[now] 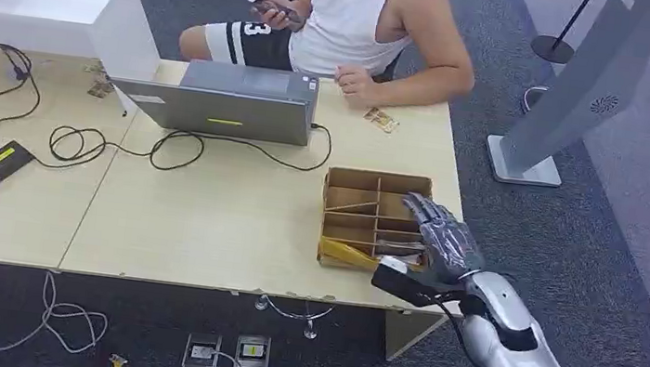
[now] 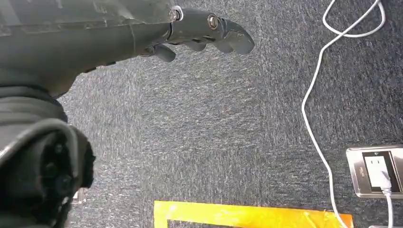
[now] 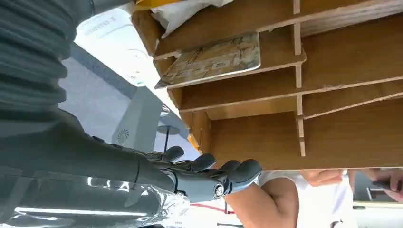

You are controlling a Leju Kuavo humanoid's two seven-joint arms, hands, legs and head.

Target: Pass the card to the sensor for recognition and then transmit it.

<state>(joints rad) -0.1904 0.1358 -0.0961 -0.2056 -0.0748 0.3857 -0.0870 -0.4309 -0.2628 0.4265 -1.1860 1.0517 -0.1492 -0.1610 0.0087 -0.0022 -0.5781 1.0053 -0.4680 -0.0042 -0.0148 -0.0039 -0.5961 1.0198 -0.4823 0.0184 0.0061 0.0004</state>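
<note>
One card is leaning on edge in a compartment of the wooden divider box, which is sitting at the right of the desk in the head view. In that view the right hand is hovering over the box's right-hand compartments, lower centre-right of the frame, fingers spread and gripping nothing; in the right wrist view the fingertips are standing apart from the card. The left hand is hanging over grey carpet, fingers loosely extended, empty.

Progress, judged: early. Card not yet picked up; grasp, presentation to the sensor and handover are all remaining. Which object is serving as the sensor I cannot tell.

Another card is lying near the desk's far edge, upper centre, beside the person sitting there with a phone. An open grey laptop is sitting left of it.

Writing: the card's print is too blurred to read; "3" is showing on the person's shorts.
</note>
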